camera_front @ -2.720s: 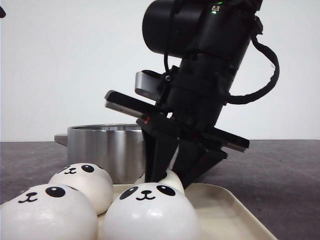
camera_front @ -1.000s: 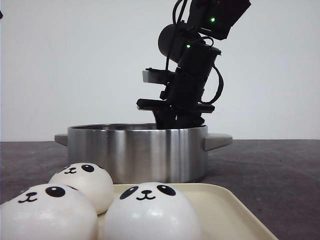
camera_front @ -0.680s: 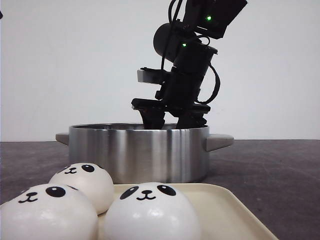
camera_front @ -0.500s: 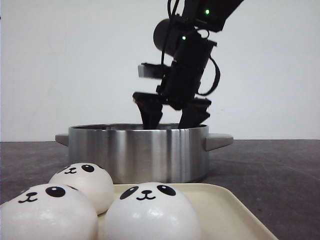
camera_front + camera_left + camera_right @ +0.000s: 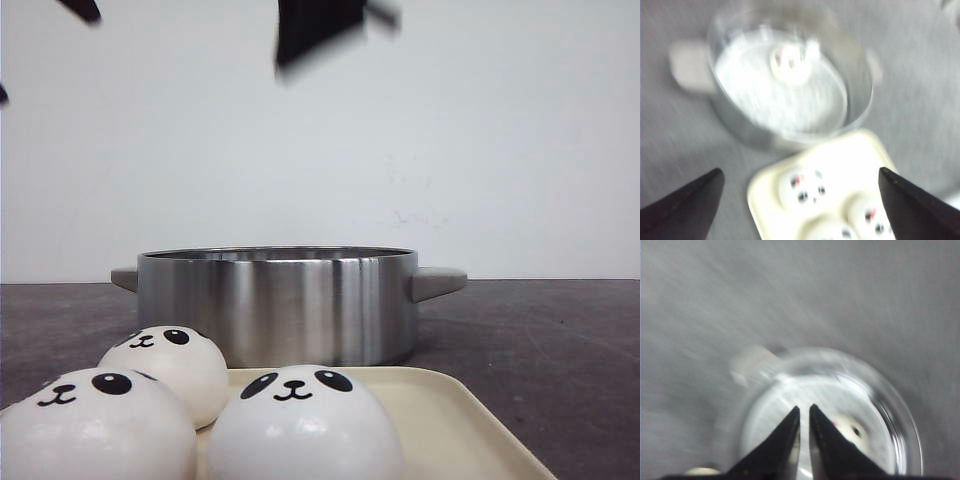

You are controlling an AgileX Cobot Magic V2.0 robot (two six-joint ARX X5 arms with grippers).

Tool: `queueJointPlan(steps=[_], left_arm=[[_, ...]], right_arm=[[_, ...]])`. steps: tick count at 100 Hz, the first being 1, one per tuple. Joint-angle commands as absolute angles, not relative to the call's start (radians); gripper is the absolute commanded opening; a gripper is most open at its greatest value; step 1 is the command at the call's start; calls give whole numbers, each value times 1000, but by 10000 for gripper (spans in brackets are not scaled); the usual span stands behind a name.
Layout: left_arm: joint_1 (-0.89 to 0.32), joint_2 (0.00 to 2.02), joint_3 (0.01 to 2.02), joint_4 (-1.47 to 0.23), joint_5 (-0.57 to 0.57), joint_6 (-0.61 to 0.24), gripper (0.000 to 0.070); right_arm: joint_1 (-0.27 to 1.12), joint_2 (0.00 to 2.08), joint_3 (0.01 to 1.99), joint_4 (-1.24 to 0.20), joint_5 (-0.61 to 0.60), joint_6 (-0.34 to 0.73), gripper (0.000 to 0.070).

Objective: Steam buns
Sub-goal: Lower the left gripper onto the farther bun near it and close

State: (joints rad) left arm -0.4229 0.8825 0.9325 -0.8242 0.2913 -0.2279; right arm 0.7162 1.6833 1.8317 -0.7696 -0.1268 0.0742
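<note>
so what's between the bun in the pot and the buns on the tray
Only the pot's near wall. The left wrist view shows one bun on the pot floor and the tray beside the pot, bare between rim and buns.

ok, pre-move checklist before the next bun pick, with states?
1. One bun lies in the pot: ok.
2. Three buns wait on the tray, the front bun nearest the camera: ok.
3. Left gripper is open and empty above the tray: ok.
4. Right gripper is nearly shut, holds nothing, above the pot: ok.
5. Wrist views sharp enough for aiming: not ok, both are motion-blurred.
6. Bun in the pot sits upright: ok.
</note>
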Motion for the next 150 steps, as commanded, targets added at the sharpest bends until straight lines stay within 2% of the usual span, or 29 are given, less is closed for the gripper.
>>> queueJointPlan(steps=[1, 24, 46, 69, 89, 102, 119, 123, 129, 132, 133, 137, 150], left_arm=[[-448, 932, 947, -828, 297, -258, 595], [-549, 1144, 947, -849, 292, -366, 592], [-621, 1312, 947, -812, 281, -363, 591], [-660, 1470, 947, -755, 277, -364, 591], [-662, 1558, 947, -738, 252, -364, 576], [-662, 1575, 947, -735, 237, -364, 437], [-662, 1575, 947, -705, 199, -372, 426], [-662, 1575, 947, -703, 179, -374, 403], [-662, 1575, 947, -706, 157, -372, 271], [-662, 1575, 947, -707, 151, -368, 172], [-662, 1575, 947, -707, 149, -363, 116], [-662, 1575, 947, -708, 149, -348, 0], [-662, 1575, 947, -704, 146, -329, 10]], right_arm=[[759, 1601, 1864, -763, -110, 59, 10], [924, 1317, 1864, -765, 83, 59, 10], [1007, 1147, 1864, -777, 217, 64, 10], [1009, 1076, 1864, -889, 339, 76, 10], [1009, 1075, 1864, -963, 350, 91, 10], [1009, 1078, 1864, -984, 349, 96, 10], [1009, 1078, 1864, -981, 349, 101, 10], [1009, 1078, 1864, -981, 349, 101, 10], [1009, 1078, 1864, -981, 349, 101, 10], [1009, 1078, 1864, -981, 349, 101, 10], [1009, 1078, 1864, -981, 349, 101, 10], [1009, 1078, 1864, -981, 349, 101, 10], [1009, 1078, 1864, -982, 349, 101, 10]])
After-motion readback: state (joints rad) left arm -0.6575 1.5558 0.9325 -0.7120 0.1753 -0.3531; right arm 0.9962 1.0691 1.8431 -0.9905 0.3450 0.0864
